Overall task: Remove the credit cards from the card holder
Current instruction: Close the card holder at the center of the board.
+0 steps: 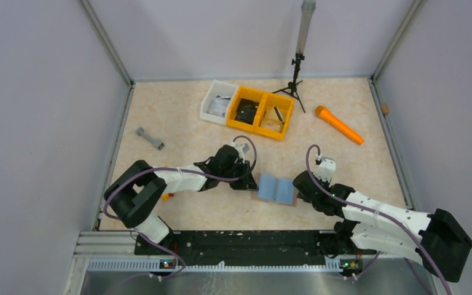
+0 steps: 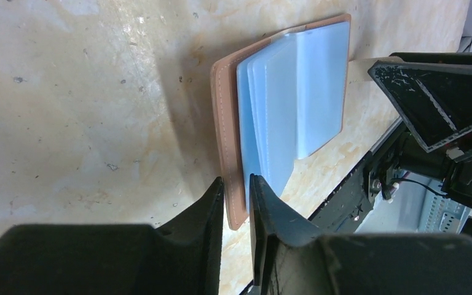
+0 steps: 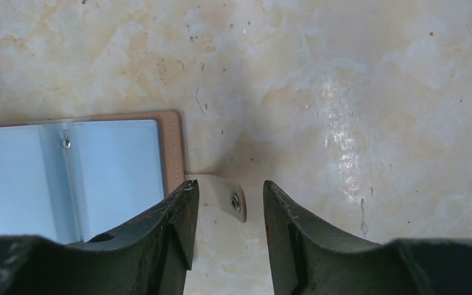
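The card holder (image 1: pixel 276 188) lies unfolded on the table between my two arms, pale blue sleeves up and its brown leather rim showing. In the left wrist view the sleeves (image 2: pixel 295 104) fan up slightly. My left gripper (image 1: pixel 247 180) stands at the holder's left edge; its jaws (image 2: pixel 236 184) are only narrowly apart, with the leather rim showing in the gap. My right gripper (image 1: pixel 300 184) is at the right edge, open (image 3: pixel 228 190), its fingers astride the small snap tab (image 3: pixel 221 193) without touching it. The credit cards do not show in any view.
At the back stand two yellow bins (image 1: pixel 261 112) and a white bin (image 1: pixel 217 101) with small parts. A black tripod (image 1: pixel 295 80) is behind them. An orange tool (image 1: pixel 339 125) lies back right, a grey dumbbell-shaped piece (image 1: pixel 150 139) back left.
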Motion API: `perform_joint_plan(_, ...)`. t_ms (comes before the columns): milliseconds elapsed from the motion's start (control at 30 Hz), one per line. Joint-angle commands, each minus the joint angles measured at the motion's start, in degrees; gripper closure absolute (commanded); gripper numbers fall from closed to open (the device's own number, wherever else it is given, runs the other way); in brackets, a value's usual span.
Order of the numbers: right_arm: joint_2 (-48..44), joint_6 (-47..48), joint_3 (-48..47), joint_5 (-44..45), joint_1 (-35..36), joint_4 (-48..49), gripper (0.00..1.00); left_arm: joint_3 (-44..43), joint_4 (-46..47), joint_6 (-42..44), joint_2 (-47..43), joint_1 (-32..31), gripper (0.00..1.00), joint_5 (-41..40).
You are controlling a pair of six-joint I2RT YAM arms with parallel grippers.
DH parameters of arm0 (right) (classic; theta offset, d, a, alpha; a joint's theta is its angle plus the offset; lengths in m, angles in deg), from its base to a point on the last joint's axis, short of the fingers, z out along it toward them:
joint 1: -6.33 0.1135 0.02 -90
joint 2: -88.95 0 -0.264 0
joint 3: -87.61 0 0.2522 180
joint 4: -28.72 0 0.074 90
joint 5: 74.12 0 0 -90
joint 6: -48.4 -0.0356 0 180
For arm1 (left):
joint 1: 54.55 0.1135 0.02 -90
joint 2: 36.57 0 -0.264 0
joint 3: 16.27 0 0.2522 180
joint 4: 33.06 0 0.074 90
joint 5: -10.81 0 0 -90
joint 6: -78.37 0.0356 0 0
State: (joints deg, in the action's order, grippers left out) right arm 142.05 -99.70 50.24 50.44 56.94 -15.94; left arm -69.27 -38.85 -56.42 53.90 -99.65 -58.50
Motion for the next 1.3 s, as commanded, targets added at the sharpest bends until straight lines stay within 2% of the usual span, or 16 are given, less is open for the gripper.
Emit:
perform_joint_plan(0,1.25,0.15,0.53,-0.71,0.29,3.40,0.62,-1.12,2.34,0.74,1.37,-0.21,0.77,1.15)
perform_joint_plan(33,1.23,0.31,0.40,-1.06,0.29,3.69,0.71,-1.16,2.44,0.82,1.63,-0.22,0.77,1.21)
perform_joint_plan(100,0.57,3.04,-0.80,-2.79,0.32,4.99,1.00,-1.31,2.53,0.84,2.07,-0.17,0.77,1.24)
perform_joint_plan(233,-2.69,10.16,-3.04,-8.03,0.29,9.29,1.00,-1.59,3.09,0.88,3.12,-0.17,0.78,1.81)
perform_joint_plan(300,-4.71,13.44,-3.38,-14.23,0.28,13.48,1.00,-1.80,3.73,0.82,3.85,-0.19,0.80,2.63)
perform_joint_plan(500,-8.72,17.18,-3.64,-26.05,0.36,25.12,1.00,-2.57,3.99,0.96,5.13,-0.19,0.82,3.55)
perform_joint_plan(700,-2.95,14.78,-1.78,-32.45,0.31,38.42,1.00,-2.78,5.31,0.61,5.99,-0.17,0.84,4.48)
perform_joint_plan(800,0.50,13.18,2.16,-35.80,0.34,49.71,1.00,-2.58,7.20,0.35,6.95,-0.16,0.84,6.07)
perform_joint_plan(900,3.86,10.11,7.01,-35.83,0.32,61.62,1.00,-2.18,7.92,-0.03,7.43,-0.22,0.86,6.28)
perform_joint_plan(1033,7.87,8.59,10.38,-33.63,0.32,68.74,1.00,-1.20,6.47,1.07,5.75,-0.17,0.84,5.24)
perform_joint_plan(1267,15.36,6.72,17.03,-31.77,-0.54,84.34,1.00,-1.05,-2.31,4.40,1.44,-0.19,0.80,0.79)
